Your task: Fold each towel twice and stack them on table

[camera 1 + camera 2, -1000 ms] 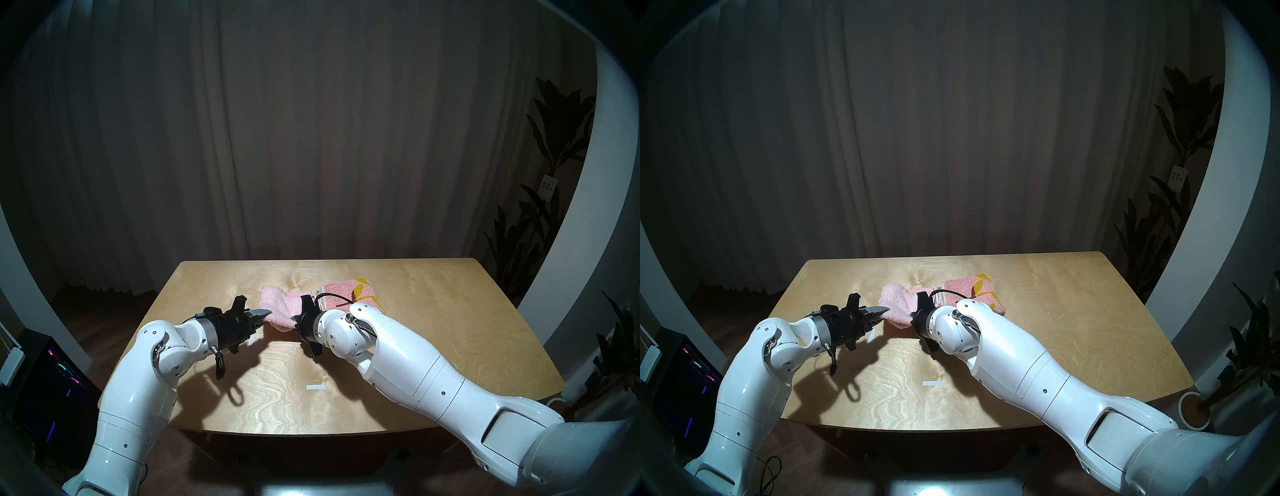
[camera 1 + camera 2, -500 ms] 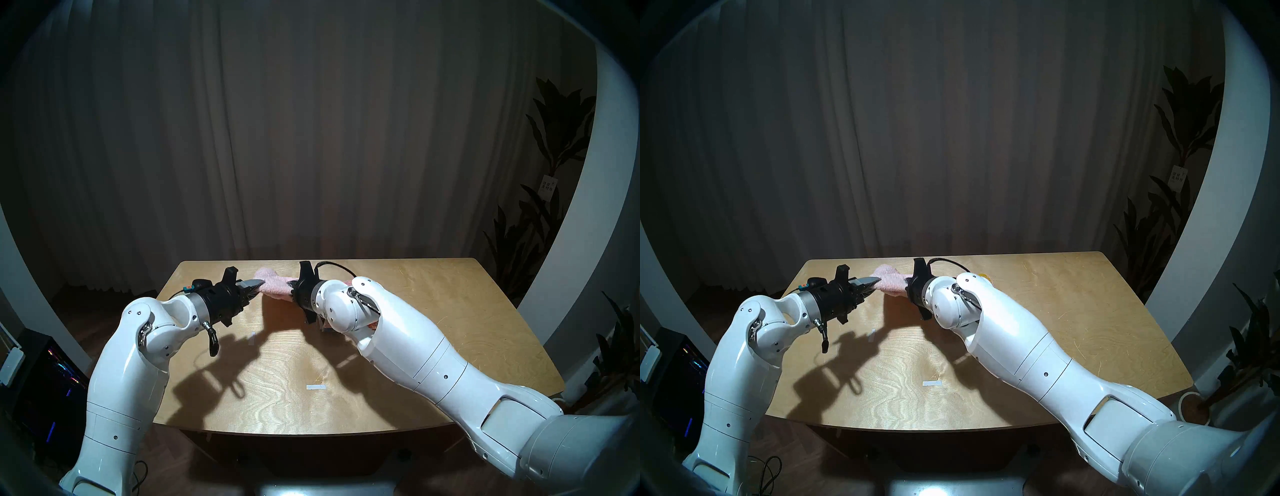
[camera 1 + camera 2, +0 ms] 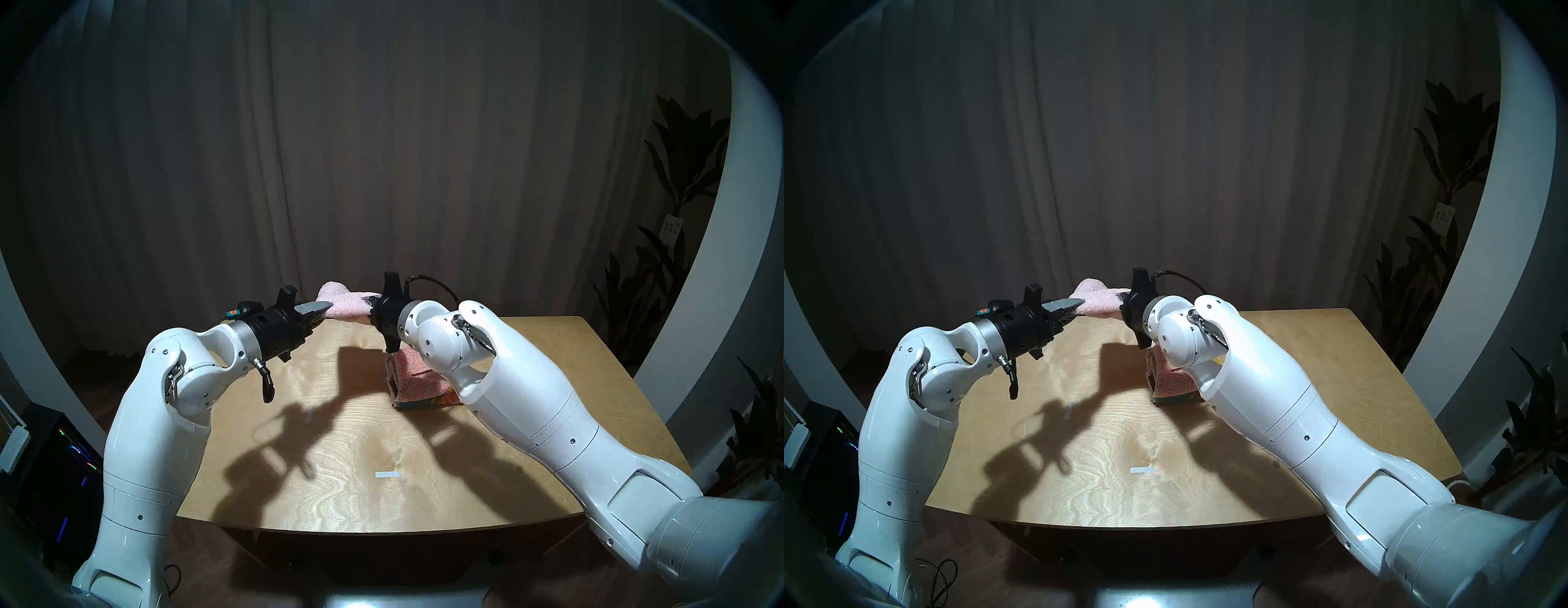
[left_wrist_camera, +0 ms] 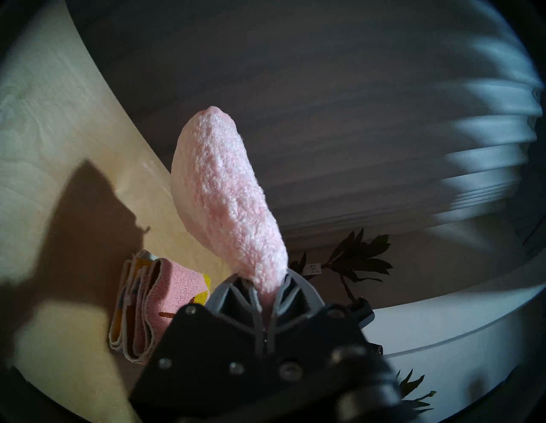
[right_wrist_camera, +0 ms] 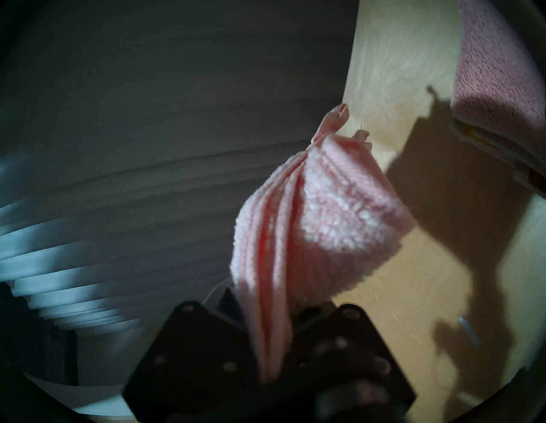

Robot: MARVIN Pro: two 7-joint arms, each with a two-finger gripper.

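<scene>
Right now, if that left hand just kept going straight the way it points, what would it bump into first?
The pale pink towel that it already pinches, then most likely the right hand holding the towel's other end, since the left hand points across toward it. Depth is hard to judge, so it might pass just beside it.

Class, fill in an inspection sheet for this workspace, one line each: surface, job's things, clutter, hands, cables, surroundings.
Surface: plywood table, arm shadows across it.
Job's things: pale pink towel held in the air between both hands; patterned towel folded, lying on the table.
Clutter: two white tape strips.
Hands: left hand and right hand each shut on an end of the pale pink towel.
Cables: black cable looping at the right wrist.
Surroundings: grey curtain, potted plants on the right.
</scene>
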